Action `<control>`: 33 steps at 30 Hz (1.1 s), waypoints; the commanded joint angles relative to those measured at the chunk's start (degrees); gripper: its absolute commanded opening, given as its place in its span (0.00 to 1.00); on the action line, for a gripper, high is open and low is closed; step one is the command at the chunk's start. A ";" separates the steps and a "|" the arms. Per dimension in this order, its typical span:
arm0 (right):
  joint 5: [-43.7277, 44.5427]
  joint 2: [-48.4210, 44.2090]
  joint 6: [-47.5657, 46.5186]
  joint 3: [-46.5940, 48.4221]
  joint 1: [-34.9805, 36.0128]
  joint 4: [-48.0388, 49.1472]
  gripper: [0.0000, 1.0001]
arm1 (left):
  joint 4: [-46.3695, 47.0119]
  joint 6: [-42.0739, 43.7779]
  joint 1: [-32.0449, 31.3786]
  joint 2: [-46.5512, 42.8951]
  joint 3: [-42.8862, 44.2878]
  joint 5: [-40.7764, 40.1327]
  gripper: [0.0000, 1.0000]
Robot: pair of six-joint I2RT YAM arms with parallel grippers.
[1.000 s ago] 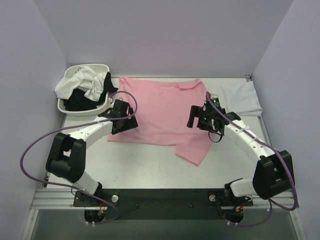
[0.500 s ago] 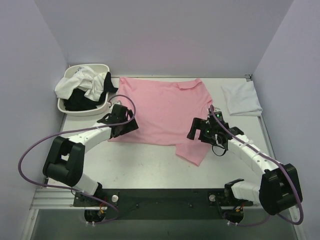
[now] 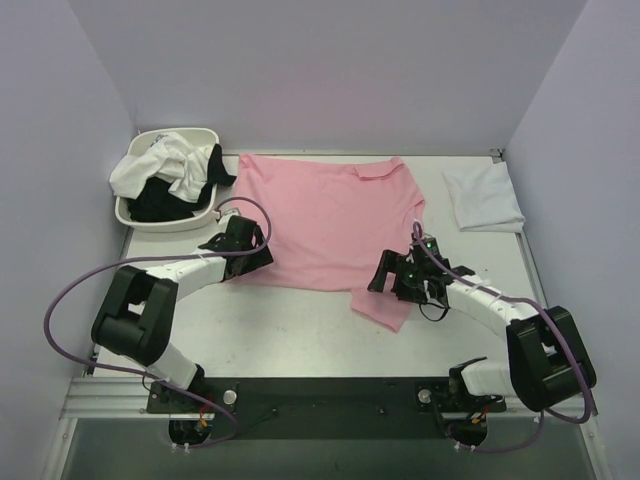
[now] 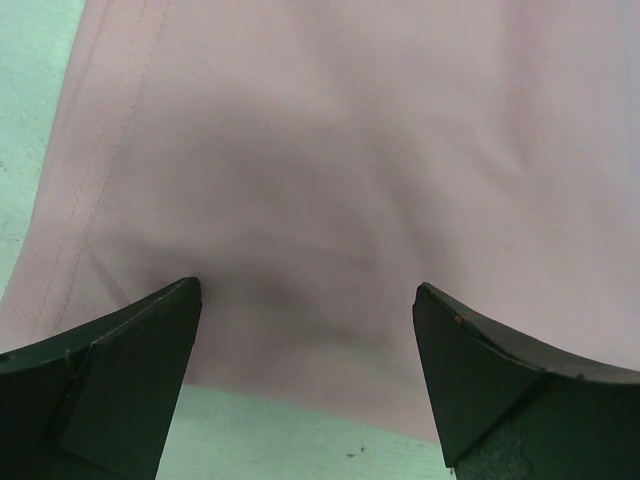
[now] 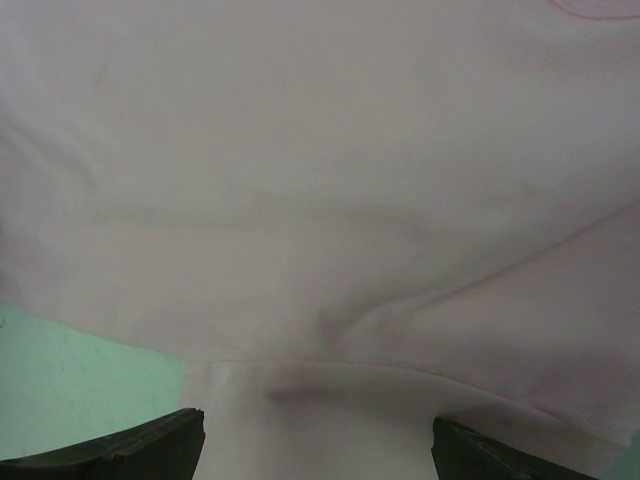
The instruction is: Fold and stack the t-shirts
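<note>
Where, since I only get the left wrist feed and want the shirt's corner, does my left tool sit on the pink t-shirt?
Observer: The left tool is over the pink t-shirt's near left corner, just inside its near edge.
Operator: And the other arm?
Observer: The right tool, open, is low over the flap of pink cloth that sticks out toward the arm bases at the near right.
Operator: Any finished shirt out there?
Observer: A folded white t-shirt lies at the far right, apart from the pink one.
</note>
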 commanded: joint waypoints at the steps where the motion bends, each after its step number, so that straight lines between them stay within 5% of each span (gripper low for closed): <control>1: 0.41 -2.33 0.52 -2.57 0.32 0.20 1.00 | 3.32 -0.33 0.14 1.52 -2.11 -1.72 0.97; 8: 4.09 -8.75 1.13 -5.12 0.41 -7.44 1.00 | 0.16 -2.61 -0.92 -1.81 -6.42 -2.51 0.97; 19: 7.61 -20.37 1.75 -6.88 1.02 -18.08 1.00 | -10.74 -7.10 -9.17 -22.20 -11.87 -7.07 0.97; 33: 10.34 -39.33 3.85 -1.25 3.39 -31.00 1.00 | -28.13 -11.04 -9.09 -30.99 -5.72 -13.75 0.98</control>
